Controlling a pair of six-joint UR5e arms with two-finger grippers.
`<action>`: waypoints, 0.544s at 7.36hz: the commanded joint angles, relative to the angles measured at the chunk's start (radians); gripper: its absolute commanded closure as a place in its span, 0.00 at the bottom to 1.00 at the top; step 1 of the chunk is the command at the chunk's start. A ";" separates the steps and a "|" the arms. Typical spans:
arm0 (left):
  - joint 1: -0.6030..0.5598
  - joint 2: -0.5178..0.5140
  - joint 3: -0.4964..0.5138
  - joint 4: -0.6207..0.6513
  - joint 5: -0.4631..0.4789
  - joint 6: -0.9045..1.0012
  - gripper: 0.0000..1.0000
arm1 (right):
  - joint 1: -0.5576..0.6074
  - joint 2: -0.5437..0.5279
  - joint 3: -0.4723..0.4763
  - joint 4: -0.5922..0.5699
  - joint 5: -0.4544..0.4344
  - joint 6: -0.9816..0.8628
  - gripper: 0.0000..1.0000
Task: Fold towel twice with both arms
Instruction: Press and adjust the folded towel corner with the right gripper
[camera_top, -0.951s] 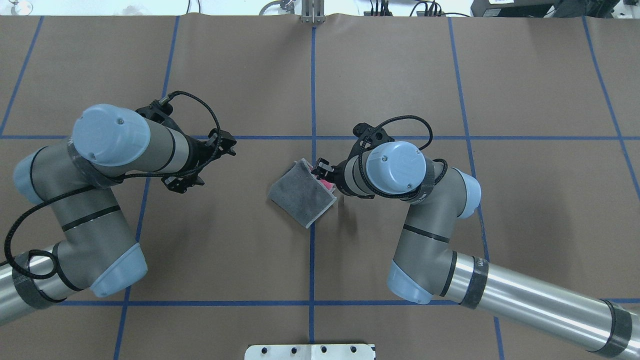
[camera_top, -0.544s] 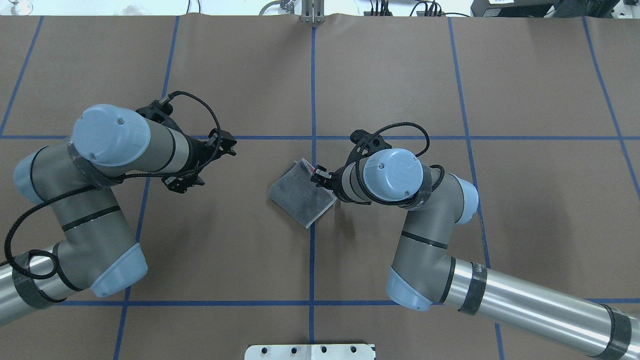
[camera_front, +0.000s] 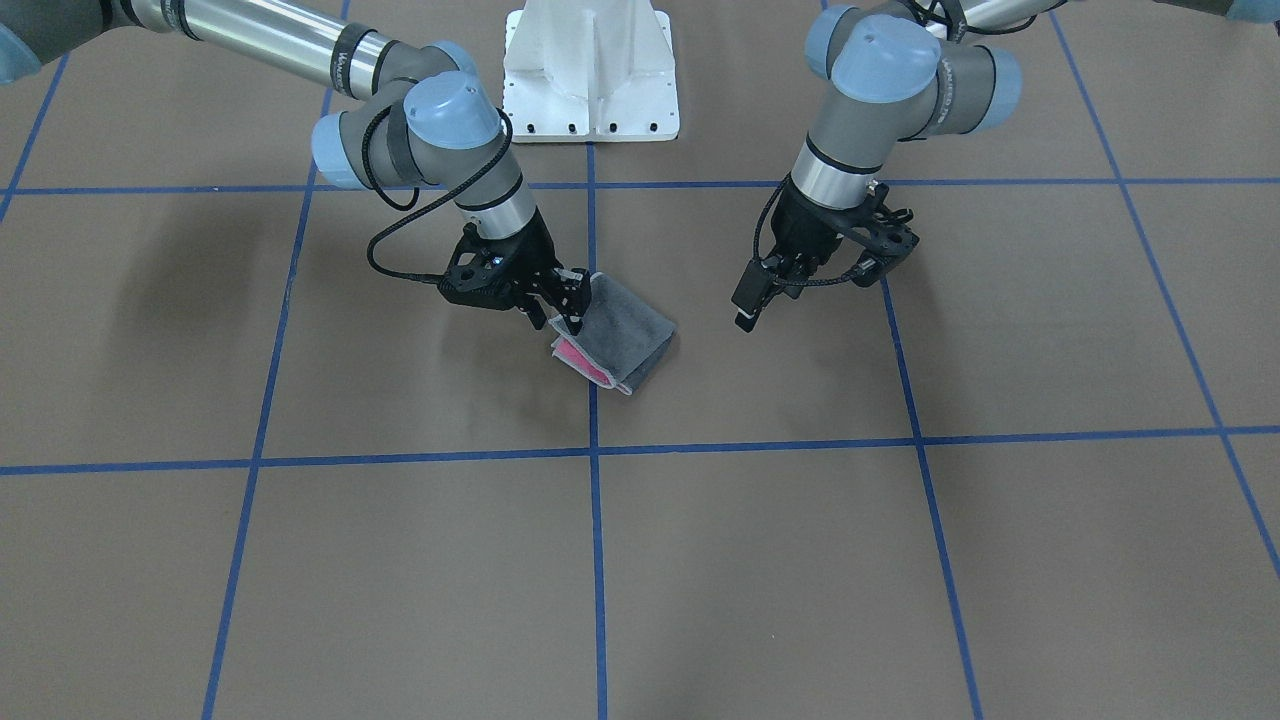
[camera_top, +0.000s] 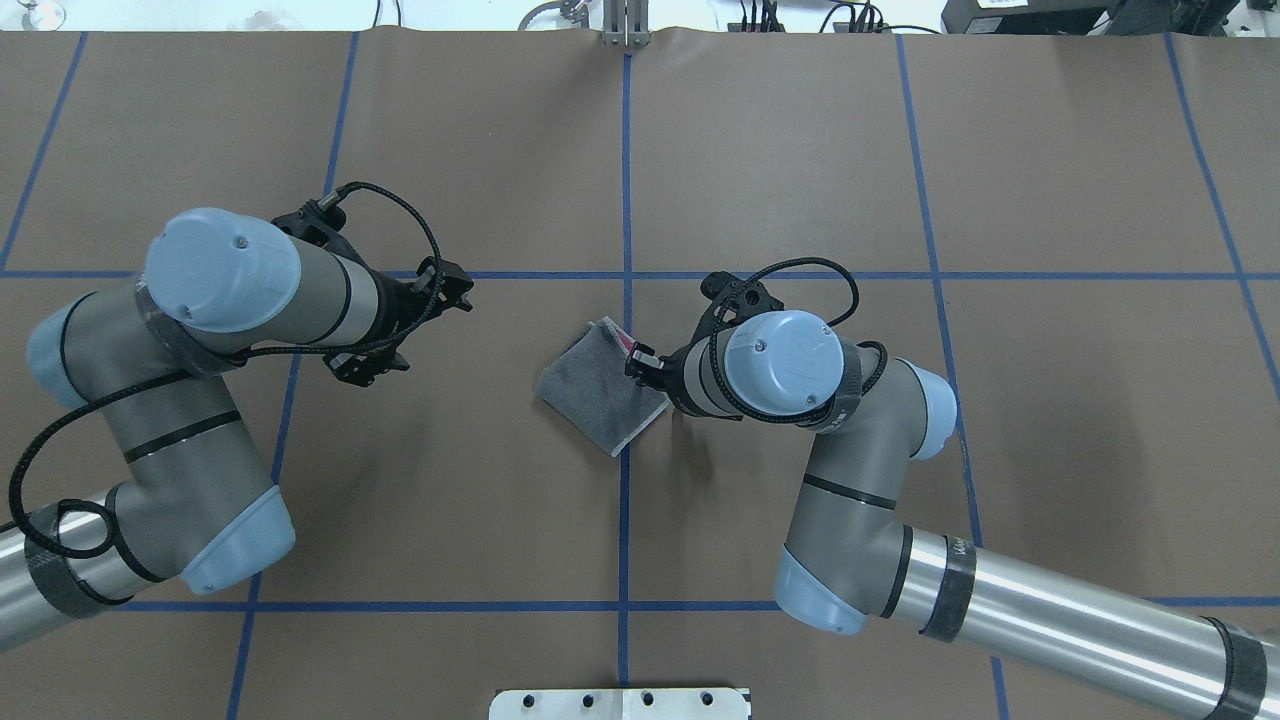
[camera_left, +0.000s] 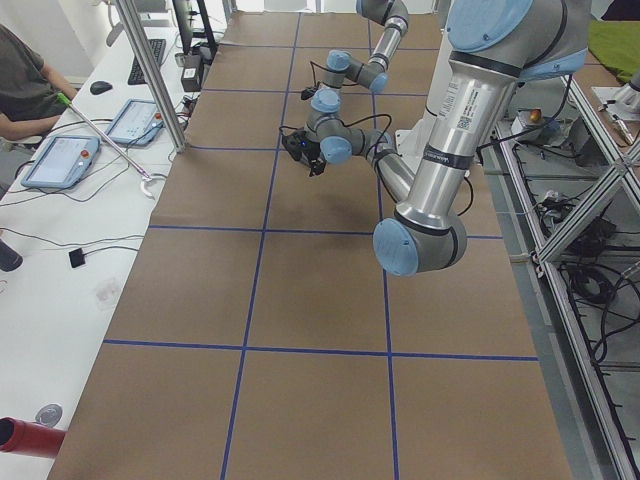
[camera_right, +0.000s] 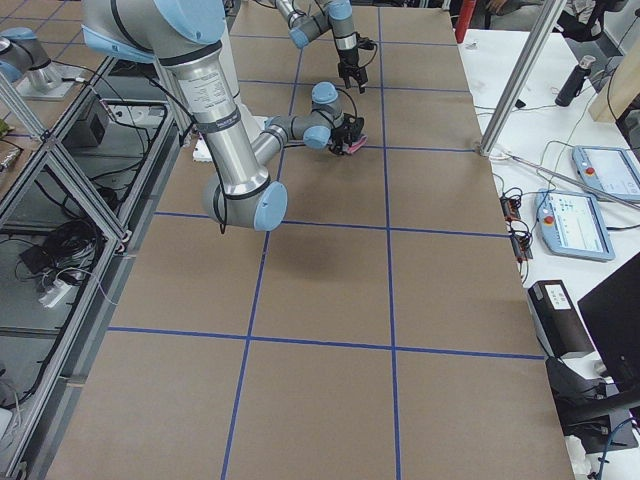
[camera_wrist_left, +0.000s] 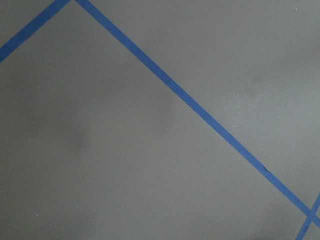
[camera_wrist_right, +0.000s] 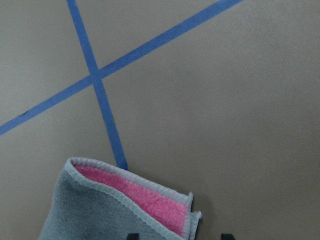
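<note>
The towel (camera_top: 598, 392) lies folded at the table's middle, dark grey face up, with a pink strip (camera_front: 580, 358) showing at one edge. In the right wrist view its pink-lined corner (camera_wrist_right: 145, 197) sits between two fingertips that stand well apart. My right gripper (camera_top: 640, 362) is low at the towel's right edge and open, its fingertips to either side of that corner. My left gripper (camera_front: 747, 312) hangs above bare table, well clear of the towel, and looks open with nothing in it. The left wrist view shows only table and tape.
Brown paper (camera_top: 800, 150) marked with blue tape lines (camera_top: 626, 180) covers the table. The white pedestal base (camera_front: 590, 70) stands at the robot's side. In the side views a bench with tablets (camera_left: 60, 160) runs along the far edge, and a seated person (camera_left: 25, 80) is there.
My right gripper has slid a little toward the robot along the towel's right edge, and less pink shows beside it. The left arm has not moved.
</note>
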 joint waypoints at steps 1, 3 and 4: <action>0.000 0.000 -0.002 0.000 0.000 0.000 0.00 | -0.005 -0.003 0.005 -0.009 -0.003 0.005 1.00; 0.000 -0.002 -0.002 0.000 0.000 0.000 0.00 | -0.010 -0.006 0.005 -0.009 -0.013 0.005 1.00; 0.000 -0.002 -0.002 0.000 0.000 0.000 0.00 | -0.010 -0.003 0.005 -0.009 -0.013 0.003 1.00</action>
